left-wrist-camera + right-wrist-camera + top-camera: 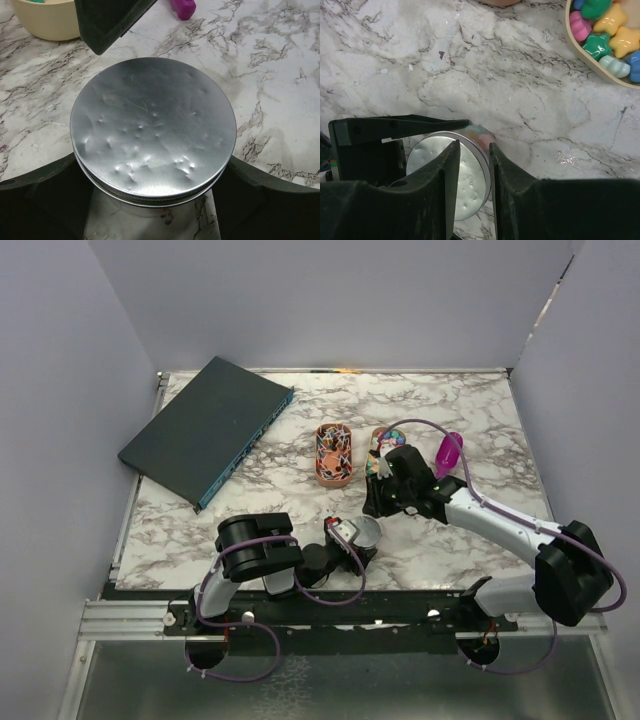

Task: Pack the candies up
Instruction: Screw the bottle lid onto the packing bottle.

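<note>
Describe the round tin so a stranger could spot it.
On the marble table, look just beyond the left arm. There the left pincer grips the tin, nearer than the candy trays. It alone is round, silver and lidded, its top dimpled.

Bare tabletop (325, 503) between tin (365, 532), candy trays (333, 482)
</note>
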Controlling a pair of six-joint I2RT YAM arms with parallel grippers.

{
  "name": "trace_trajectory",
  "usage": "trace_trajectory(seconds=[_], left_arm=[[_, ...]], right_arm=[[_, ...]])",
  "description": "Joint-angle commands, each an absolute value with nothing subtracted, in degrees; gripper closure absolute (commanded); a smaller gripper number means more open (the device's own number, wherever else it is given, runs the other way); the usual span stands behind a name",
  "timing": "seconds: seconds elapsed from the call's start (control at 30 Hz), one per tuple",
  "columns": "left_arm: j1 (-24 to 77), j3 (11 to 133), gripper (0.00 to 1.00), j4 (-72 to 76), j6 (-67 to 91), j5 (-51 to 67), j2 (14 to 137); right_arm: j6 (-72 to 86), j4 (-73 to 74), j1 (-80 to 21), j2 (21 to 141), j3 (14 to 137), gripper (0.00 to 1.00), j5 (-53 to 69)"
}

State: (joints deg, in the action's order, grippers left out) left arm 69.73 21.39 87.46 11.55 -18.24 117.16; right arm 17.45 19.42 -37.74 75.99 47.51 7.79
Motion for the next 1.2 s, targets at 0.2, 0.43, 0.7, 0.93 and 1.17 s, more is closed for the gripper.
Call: trace_trajectory(seconds=[0.2,0.43,0.7,0.93,1.17], left_arm=[[69.3,20.2,0.4,83.8,14.6,-15.9,120.7],[69.3,20.2,0.4,83.7,14.8,-15.9,120.7],[69.3,20.2,0.4,83.6,14.8,-16.5,120.7],[69.3,20.1,0.4,83.6,15.2,-17.2,120.6],[69.3,19.9,0.4,83.6,15.5,-18.1,120.4]], right_arm=[[18.4,15.4,-37.4,78.5,44.0,0.67,16.8],[20.4,14.5,-37.4,77.5,40.2,0.7,17.3],[24.4,16.6,-37.4,72.7,35.2,0.78,16.8],[30.7,18.0,-39.6,66.5,30.2,0.81,16.6],[37.0,19.2,-41.7,58.6,24.9,0.83,15.6]])
